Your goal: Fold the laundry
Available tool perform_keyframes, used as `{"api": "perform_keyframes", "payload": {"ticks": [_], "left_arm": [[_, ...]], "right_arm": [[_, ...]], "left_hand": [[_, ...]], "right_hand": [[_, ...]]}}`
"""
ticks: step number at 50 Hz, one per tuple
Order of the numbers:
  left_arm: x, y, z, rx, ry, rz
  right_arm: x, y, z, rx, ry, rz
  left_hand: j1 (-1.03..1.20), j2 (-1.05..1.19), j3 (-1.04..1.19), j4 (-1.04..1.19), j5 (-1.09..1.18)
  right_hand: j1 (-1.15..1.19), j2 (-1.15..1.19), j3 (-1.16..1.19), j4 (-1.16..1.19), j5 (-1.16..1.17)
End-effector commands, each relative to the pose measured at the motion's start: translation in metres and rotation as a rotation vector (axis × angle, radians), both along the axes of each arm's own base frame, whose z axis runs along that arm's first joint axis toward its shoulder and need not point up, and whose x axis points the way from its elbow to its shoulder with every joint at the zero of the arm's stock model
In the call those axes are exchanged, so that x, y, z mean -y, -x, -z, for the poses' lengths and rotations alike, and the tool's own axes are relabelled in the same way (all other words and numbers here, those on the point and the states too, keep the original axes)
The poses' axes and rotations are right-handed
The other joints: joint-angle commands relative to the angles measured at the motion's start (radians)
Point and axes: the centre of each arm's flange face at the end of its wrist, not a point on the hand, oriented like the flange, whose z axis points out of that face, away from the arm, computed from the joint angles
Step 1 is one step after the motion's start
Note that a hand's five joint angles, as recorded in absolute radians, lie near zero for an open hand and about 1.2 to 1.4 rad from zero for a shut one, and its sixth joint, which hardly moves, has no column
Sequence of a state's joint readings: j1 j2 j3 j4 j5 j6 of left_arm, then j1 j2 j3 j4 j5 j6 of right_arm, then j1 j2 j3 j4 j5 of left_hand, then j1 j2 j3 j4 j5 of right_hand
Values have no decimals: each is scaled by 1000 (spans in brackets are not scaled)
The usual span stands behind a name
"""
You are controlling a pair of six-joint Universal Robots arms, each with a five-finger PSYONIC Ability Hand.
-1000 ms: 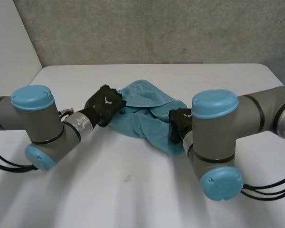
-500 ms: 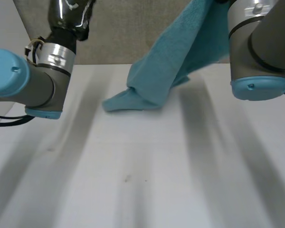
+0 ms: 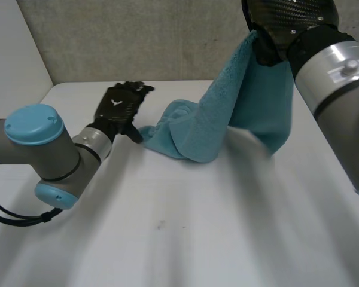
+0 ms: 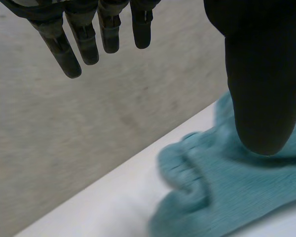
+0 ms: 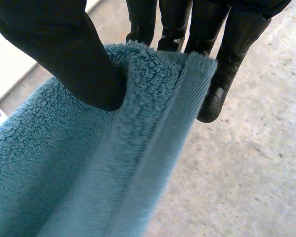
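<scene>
Teal towel (image 3: 218, 122) hangs from right hand (image 3: 282, 24) pinching its edge; left hand (image 3: 116, 107) spread beside low end.

One teal towel (image 3: 227, 119), one white table (image 3: 167, 227), two hands (left hand (image 3: 118, 106), right hand (image 3: 281, 24)).

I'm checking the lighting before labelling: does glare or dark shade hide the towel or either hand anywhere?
Head view: soft even light, no glare on the white table, the blue towel reads plainly. Left wrist view: the left hand is a flat black shape, open, thumb over the towel. Right wrist view: the towel's pile is well lit where the right hand pinches its edge.
</scene>
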State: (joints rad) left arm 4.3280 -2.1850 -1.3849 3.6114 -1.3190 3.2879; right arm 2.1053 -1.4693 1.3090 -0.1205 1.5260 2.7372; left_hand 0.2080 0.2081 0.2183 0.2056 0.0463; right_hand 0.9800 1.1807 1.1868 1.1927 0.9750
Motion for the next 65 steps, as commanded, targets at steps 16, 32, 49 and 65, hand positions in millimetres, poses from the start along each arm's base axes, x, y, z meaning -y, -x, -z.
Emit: {"api": "perform_keyframes", "payload": {"ticks": [16,32,49,65], "left_arm": [[-29,62,47,-41,-109,312],[-30,22,-4,-68,-30,5],[2,28,-23,202,223,-112],[-22,-3,-224,-213,746,-420]], "right_arm": [[-56,26,2,-23,-21,-65],[20,45,112,-189,-372,90],[121,13,114,-140,-295,209],[100,14,-51,217,341,210]], "left_hand": [[1188,1188,1178,1191,1175],[1188,1188,1178,1191,1175],[1188,1188,1178,1191,1175],[1188,1188,1178,1191,1175]], "right_hand": [[416,216,209,204,247],[416,216,209,204,247],[416,216,209,204,247],[416,216,209,204,247]]}}
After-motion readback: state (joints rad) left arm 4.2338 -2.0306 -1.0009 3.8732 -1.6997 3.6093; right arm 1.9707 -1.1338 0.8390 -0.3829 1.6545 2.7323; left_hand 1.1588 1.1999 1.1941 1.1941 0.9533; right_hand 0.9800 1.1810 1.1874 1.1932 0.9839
